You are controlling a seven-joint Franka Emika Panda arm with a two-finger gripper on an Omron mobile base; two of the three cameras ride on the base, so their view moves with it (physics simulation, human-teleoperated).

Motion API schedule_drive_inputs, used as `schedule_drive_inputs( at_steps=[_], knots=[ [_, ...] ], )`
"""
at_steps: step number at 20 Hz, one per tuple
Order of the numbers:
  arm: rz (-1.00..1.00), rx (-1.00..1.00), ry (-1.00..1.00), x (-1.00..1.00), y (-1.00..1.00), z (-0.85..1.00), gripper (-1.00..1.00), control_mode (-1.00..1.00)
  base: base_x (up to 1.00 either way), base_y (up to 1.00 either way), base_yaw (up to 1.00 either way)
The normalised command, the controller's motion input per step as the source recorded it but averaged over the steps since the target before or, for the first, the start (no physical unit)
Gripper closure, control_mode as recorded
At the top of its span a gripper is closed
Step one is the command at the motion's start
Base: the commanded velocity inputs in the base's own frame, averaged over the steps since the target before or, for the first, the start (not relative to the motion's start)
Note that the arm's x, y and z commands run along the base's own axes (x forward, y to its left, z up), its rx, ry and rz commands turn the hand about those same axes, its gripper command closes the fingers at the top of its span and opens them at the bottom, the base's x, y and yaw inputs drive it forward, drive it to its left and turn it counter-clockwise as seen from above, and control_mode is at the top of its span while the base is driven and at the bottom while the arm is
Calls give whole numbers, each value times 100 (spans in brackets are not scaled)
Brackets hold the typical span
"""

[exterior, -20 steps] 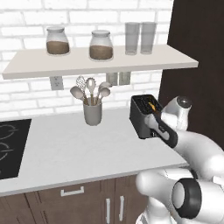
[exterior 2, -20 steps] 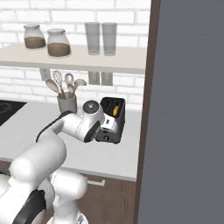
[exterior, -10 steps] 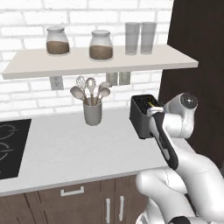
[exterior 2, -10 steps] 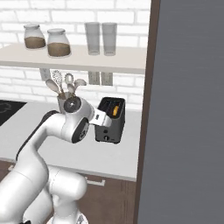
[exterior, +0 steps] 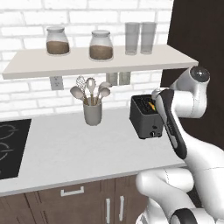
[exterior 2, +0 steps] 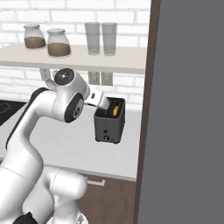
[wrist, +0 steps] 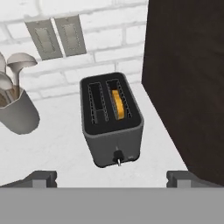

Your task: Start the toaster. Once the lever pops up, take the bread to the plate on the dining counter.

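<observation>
End effector (wrist: 111, 178) is hanging above and in front of the toaster (wrist: 112, 125), fingertips (wrist: 41, 178) showing spread wide at the bottom of the hand view, nothing between them. Toaster is sitting below and ahead, centred between the two tips, not touching them. Bread (wrist: 117, 105) is standing in the toaster's right-hand slot as the hand view shows it, orange-gold top edge showing; the other slot is showing dark. Small round knob (wrist: 117, 156) is facing the camera low on the front face.

Toaster is resting on the white desk (exterior: 65, 148), close beside a dark tall cabinet panel (wrist: 188, 78) on one side. Grey utensil cup (exterior: 92, 113) with spoons is standing well apart on the other side. Wall outlets (wrist: 57, 37) are showing behind. Shelf (exterior: 100, 61) above is carrying two jars (exterior: 100, 45) and two glasses (exterior: 140, 38). Cooktop (exterior: 11, 146) is lying at the far left of the desk.
</observation>
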Motion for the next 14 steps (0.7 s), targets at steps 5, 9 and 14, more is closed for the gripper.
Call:
schedule_drive_inputs(
  at_steps=[5,9,14],
  knots=[
    [1,0,0,-38,-14,30,-100,-100,0,0,0],
    [0,0,0,-7,-4,1,-100,-100,0,0,0],
    [0,0,0,0,0,0,-100,-100,0,0,0]
  ],
)
